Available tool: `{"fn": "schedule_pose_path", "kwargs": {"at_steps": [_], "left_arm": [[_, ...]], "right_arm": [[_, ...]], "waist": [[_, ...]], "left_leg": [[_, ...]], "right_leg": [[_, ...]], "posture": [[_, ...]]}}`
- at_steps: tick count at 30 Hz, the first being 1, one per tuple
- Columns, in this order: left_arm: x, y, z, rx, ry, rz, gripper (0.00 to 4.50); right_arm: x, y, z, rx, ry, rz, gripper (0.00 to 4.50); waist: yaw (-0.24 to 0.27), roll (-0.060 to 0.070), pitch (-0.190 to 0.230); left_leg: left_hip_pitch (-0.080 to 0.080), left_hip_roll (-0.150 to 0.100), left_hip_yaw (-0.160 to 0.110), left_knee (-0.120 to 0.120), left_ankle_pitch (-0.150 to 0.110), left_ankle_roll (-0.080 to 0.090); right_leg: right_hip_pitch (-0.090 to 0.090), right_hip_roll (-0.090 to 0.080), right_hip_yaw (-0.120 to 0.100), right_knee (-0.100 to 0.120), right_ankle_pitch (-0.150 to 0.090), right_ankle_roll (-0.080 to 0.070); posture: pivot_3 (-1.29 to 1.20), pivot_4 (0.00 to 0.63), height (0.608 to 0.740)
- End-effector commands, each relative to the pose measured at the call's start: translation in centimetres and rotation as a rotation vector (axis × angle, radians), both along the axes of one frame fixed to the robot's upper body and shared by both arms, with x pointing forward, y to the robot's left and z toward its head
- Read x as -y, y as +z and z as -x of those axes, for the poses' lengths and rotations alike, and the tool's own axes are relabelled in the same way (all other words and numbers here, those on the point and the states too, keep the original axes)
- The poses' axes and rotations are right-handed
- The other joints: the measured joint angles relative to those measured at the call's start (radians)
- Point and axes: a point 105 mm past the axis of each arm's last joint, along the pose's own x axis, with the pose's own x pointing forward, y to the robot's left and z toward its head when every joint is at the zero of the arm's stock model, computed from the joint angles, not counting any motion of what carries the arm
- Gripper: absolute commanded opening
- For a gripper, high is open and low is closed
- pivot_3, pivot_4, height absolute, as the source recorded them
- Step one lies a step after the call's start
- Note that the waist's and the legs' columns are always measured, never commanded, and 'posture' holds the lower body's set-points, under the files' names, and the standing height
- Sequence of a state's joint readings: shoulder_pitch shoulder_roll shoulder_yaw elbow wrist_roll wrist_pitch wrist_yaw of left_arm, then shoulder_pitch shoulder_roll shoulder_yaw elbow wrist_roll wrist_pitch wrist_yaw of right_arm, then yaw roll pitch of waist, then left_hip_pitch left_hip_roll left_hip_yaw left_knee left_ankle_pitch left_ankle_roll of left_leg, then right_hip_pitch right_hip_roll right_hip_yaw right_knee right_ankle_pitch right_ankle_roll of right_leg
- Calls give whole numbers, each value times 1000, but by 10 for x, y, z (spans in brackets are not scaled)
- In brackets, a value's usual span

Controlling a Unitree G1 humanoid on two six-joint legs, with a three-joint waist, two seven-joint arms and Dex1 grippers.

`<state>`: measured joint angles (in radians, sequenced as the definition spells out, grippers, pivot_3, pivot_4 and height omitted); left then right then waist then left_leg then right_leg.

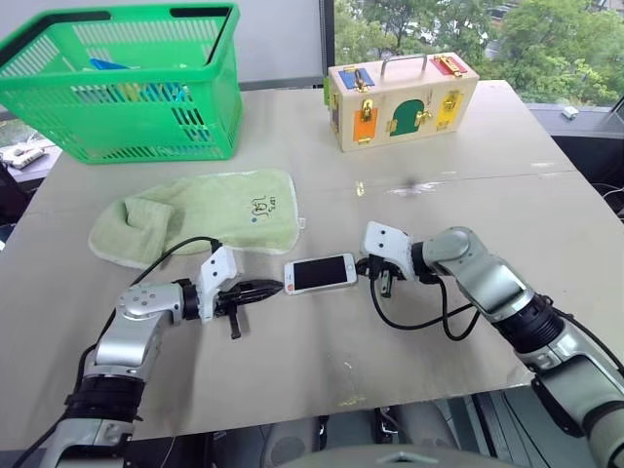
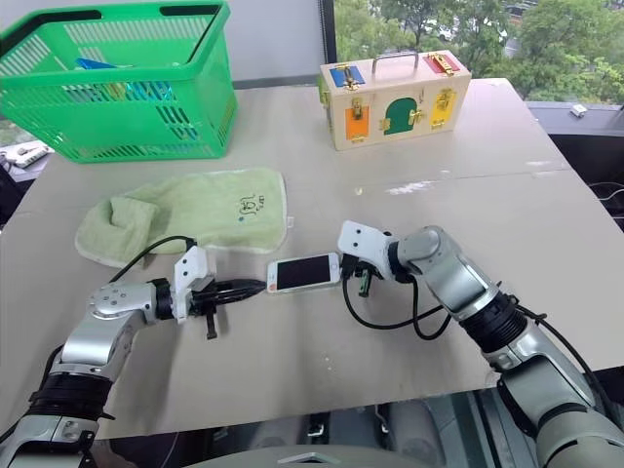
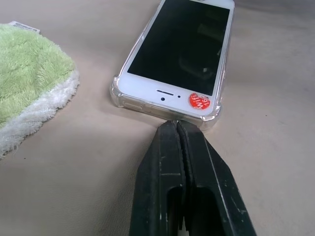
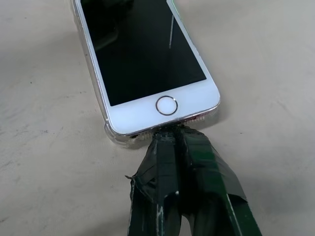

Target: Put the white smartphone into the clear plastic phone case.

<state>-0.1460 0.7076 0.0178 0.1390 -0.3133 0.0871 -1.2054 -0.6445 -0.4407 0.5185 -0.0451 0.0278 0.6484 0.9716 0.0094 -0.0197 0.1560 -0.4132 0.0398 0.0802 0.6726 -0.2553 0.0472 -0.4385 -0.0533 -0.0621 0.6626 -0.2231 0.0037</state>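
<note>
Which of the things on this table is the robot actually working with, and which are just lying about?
In use:
white smartphone with black screen
clear plastic phone case around it
left hand and right hand, shut, one at each end

Lying about:
green plastic basket
green terry towel
wooden latch box

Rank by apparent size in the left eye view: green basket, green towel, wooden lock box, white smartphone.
1. green basket
2. green towel
3. wooden lock box, farther away, so somewhat unsure
4. white smartphone

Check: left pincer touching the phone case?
Touching. Left wrist view: the shut left pincer tips butt against the clear plastic phone case end edge, no gap.
</note>
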Motion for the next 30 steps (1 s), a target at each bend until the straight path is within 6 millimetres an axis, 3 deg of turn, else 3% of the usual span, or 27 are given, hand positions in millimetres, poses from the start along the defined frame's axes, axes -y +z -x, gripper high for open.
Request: {"fn": "schedule_pose_path", "kwargs": {"at_steps": [1,9,13,21,30], "left_arm": [[18,-1,3,-17,-39,34,42],[-3,21,7,-34,57,170,42],[12,40,15,-56,-28,261,42],[37,20,6,-71,-23,112,42],[33,6,5,-96,2,20,42]], "right_arm": [[-24,11,16,-20,131,-92,0],[48,26,-7,122,-85,-17,0],[63,39,-4,124,-174,-100,0],[36,46,2,84,-163,-219,0],[-4,37,2,-13,-91,-136,0]], "waist": [[0,0,0],[5,-1,1],[2,-2,2],[-5,-2,2],[-16,-2,3]], "left_leg": [[0,0,0,0,0,0],[-4,-1,0,0,0,0],[-5,-1,0,-1,0,0],[-2,0,-1,-2,1,-1],[-2,0,-1,-2,1,-1]], "right_leg": [[0,0,0,0,0,0],[0,-2,-1,-4,1,0],[-1,-1,-1,-5,2,3],[0,2,-1,-2,2,4],[-1,3,0,-2,3,3]], "posture": [[0,150,740],[0,150,740],[0,150,740],[0,150,740],[0,150,740]]}}
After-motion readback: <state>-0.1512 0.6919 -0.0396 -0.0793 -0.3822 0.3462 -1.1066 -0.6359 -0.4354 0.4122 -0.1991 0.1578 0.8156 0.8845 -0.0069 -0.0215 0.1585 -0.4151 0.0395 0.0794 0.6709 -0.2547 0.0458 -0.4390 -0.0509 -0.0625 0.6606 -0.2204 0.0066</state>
